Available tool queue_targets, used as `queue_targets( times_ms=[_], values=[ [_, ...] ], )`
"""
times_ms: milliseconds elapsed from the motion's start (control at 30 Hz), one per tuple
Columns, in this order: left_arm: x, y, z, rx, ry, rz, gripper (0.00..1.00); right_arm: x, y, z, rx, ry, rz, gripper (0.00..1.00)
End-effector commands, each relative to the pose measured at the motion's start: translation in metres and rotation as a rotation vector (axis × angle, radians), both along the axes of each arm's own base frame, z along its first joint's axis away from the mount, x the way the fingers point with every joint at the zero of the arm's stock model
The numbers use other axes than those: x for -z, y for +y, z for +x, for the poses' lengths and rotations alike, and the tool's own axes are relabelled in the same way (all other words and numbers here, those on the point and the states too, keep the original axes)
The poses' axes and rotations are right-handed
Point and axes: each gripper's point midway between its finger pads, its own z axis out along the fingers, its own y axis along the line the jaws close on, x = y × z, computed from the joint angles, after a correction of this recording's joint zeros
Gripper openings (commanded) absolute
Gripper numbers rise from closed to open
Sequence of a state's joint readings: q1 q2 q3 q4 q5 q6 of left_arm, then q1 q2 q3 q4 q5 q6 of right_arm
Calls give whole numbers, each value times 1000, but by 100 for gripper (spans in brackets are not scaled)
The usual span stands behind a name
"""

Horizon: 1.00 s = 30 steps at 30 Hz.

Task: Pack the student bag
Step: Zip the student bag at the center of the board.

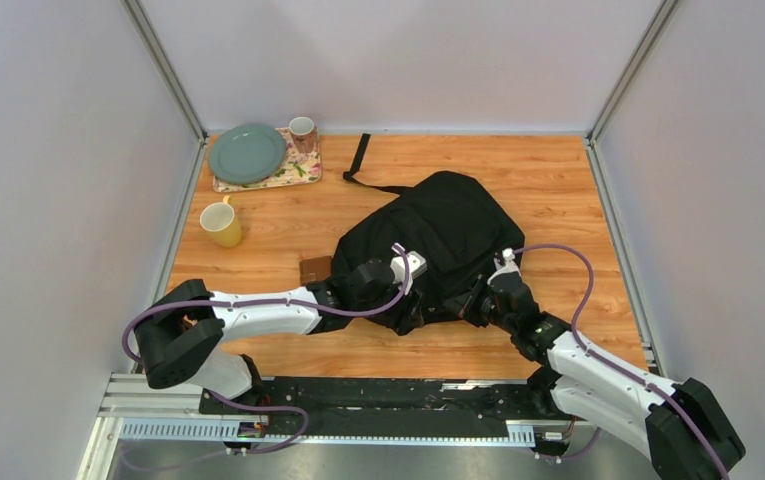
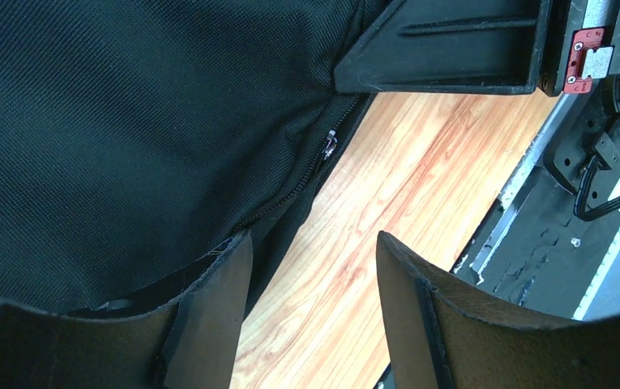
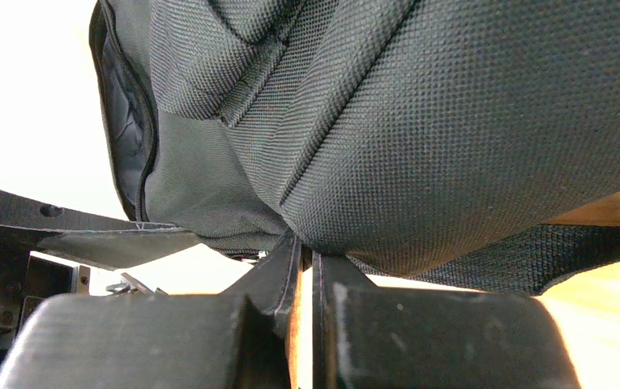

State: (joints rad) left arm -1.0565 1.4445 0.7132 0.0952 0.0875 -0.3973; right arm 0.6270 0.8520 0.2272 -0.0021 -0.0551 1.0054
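Observation:
The student bag (image 1: 438, 235), a big black backpack, lies in the middle of the wooden table. My left gripper (image 1: 420, 300) is at its near left edge, open. In the left wrist view the bag (image 2: 128, 121) fills the left side. One finger (image 2: 217, 300) rests against the fabric below the zip pull (image 2: 331, 144), and bare wood shows between the two fingers of the left gripper (image 2: 314, 243). My right gripper (image 1: 476, 304) is at the bag's near right edge. In the right wrist view that gripper (image 3: 306, 247) is shut on a fold of the bag (image 3: 452, 121).
A small brown wallet (image 1: 315, 268) lies just left of the bag. A yellow mug (image 1: 221, 224) stands further left. A teal plate (image 1: 247, 152) and a pink cup (image 1: 302, 130) sit on a floral mat (image 1: 298, 172) at the back left. A bag strap (image 1: 358, 158) trails backward.

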Motion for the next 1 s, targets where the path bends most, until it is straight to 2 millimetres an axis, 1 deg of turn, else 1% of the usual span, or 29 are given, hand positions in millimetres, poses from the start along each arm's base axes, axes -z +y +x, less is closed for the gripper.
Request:
queue_targets(
  times_ms=[0,67,100,200,367,533,600,633,833,967],
  values=[
    [-16,-1,15,-23,-60,-8,67,-18,12,3,-42,-42,47,4],
    [-14,1,16,-28,-59,-2,67,-19,12,4,-42,-45,49,4],
    [-17,0,17,-31,-65,-9,67,-18,12,4,-42,-43,45,4],
    [-18,3,19,-38,-84,-4,68,-19,12,3,-44,-44,45,4],
    [-16,4,22,-32,-78,8,69,-19,12,3,-45,-45,44,4],
    [-23,-8,17,25,-65,-45,70,-18,12,4,-43,-41,46,4],
    [-20,-11,16,43,-59,-43,70,-19,13,3,-47,-41,48,4],
    [-22,-14,16,58,-59,-50,70,-18,13,3,-47,-40,48,4],
    [-16,-17,18,80,-51,-28,71,-19,13,3,-47,-41,48,4],
    [-1,-12,13,85,-13,12,70,-20,13,3,-48,-41,48,4]
  ],
)
